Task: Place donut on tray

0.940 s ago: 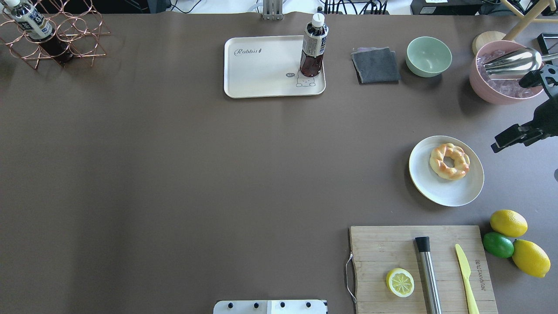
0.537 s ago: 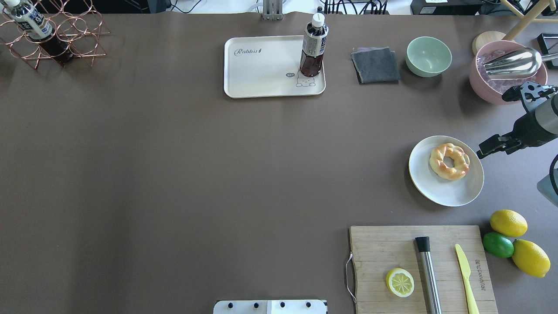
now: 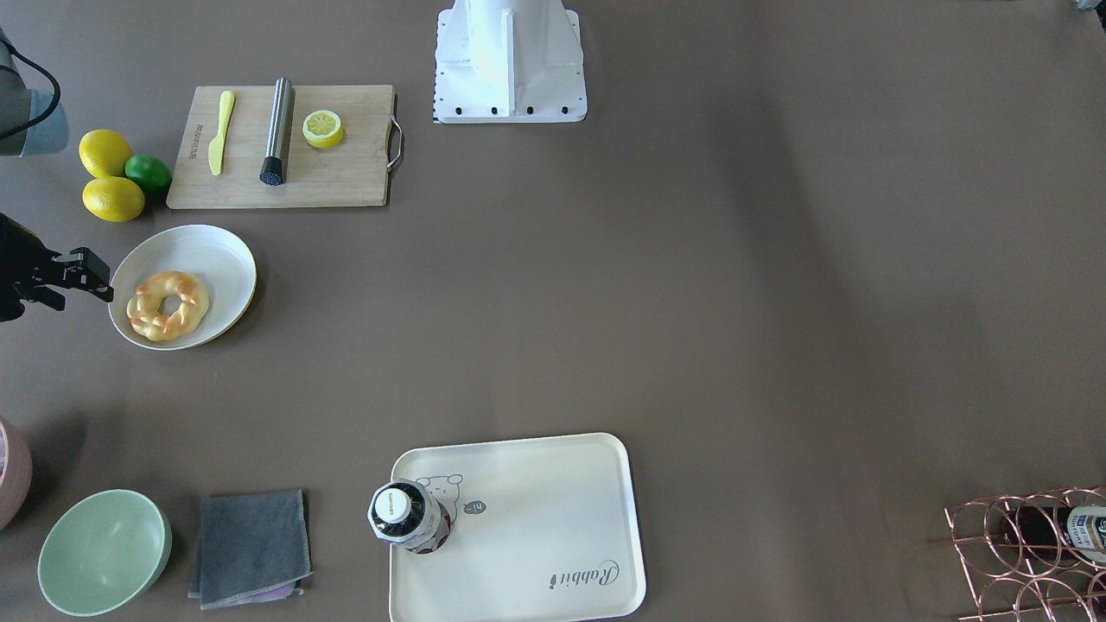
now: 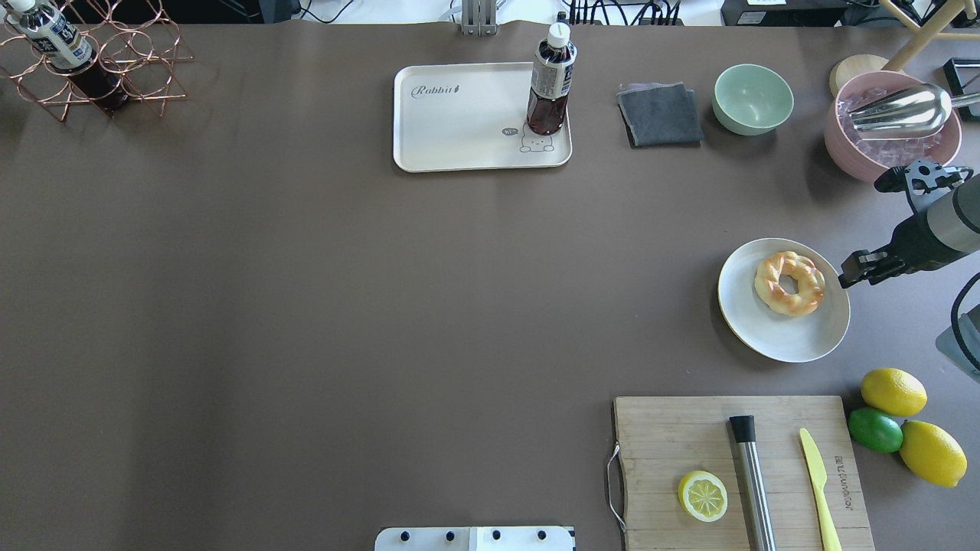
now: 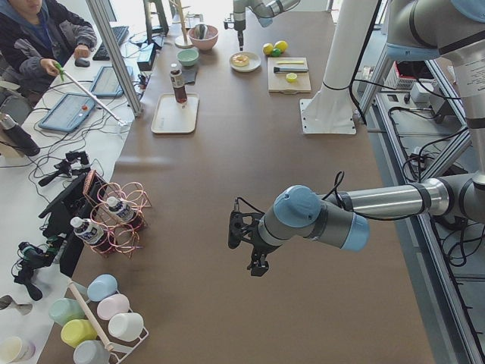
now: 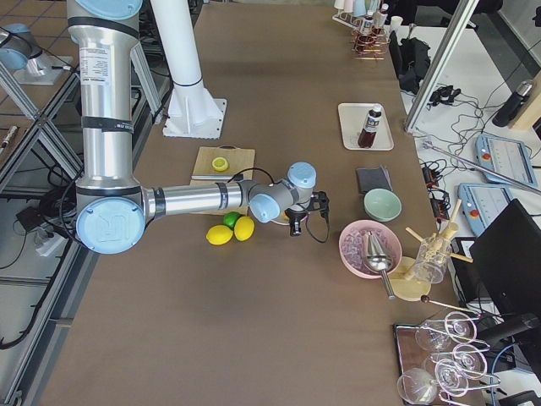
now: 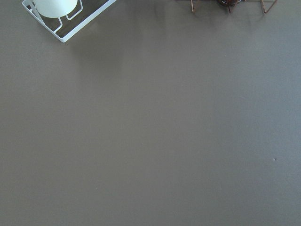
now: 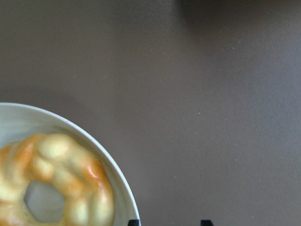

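Observation:
The donut is a braided golden ring lying on a round white plate at the right of the table. It also shows in the front view and in the right wrist view. My right gripper hangs just beyond the plate's right rim, beside the donut and not touching it. Its two fingertips stand apart, so it is open and empty. The cream tray with "Rabbit" script lies at the far middle, a dark bottle standing on its right corner. My left gripper shows only in the exterior left view; it is open and empty.
A wooden cutting board holds a lemon slice, a steel muddler and a yellow knife. Two lemons and a lime lie to its right. A green bowl, a grey cloth, a pink ice bowl and a wire rack stand along the far edge.
My right gripper has come in from the table's right edge, leftward and slightly nearer, up to the plate's right rim. The donut, plate and tray have not moved.

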`<state>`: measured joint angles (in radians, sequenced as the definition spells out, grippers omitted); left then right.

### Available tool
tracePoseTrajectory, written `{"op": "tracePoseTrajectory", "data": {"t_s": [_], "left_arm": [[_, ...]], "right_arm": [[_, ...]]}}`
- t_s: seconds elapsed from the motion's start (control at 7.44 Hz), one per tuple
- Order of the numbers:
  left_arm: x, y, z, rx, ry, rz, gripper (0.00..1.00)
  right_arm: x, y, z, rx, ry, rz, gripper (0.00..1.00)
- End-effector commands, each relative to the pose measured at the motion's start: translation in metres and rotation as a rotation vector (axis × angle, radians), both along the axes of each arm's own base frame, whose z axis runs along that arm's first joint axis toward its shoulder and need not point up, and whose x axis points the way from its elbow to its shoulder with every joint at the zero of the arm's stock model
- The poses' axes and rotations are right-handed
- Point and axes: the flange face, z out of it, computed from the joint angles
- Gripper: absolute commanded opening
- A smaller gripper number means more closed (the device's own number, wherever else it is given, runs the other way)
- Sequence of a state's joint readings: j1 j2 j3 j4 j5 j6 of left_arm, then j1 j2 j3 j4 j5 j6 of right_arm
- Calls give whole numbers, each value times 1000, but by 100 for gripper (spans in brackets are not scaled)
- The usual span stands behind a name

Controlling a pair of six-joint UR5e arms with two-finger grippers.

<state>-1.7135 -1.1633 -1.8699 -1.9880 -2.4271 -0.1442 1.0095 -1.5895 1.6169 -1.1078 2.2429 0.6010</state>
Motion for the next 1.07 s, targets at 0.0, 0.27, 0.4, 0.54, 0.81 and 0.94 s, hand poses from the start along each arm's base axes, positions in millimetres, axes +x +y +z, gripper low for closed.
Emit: {"op": "tracePoseTrajectory", "data": {"t_s": [0.0,0.27,0.4,0.54,0.81,0.94], "left_arm": [[0,-1,-1,3,-1,0,98],[0,-1,0,1,-2,-1,97],[0,-1,0,1,-2,-1,97],[0,-1,0,1,-2,-1,97],[0,-1,0,2,-2,0,97],[0,-1,0,2,-2,0,97]], "right_arm": [[-8,3,0,-8,7,1,54],[-13,5,-2,-11,-4,7,54],[-20,9,-3,-19,-15,19,52],[-20,11,-2,-22,-18,20,35],[-15,17,3,-2,-28,17,0],[-15,19,2,6,-41,19,0]]}}
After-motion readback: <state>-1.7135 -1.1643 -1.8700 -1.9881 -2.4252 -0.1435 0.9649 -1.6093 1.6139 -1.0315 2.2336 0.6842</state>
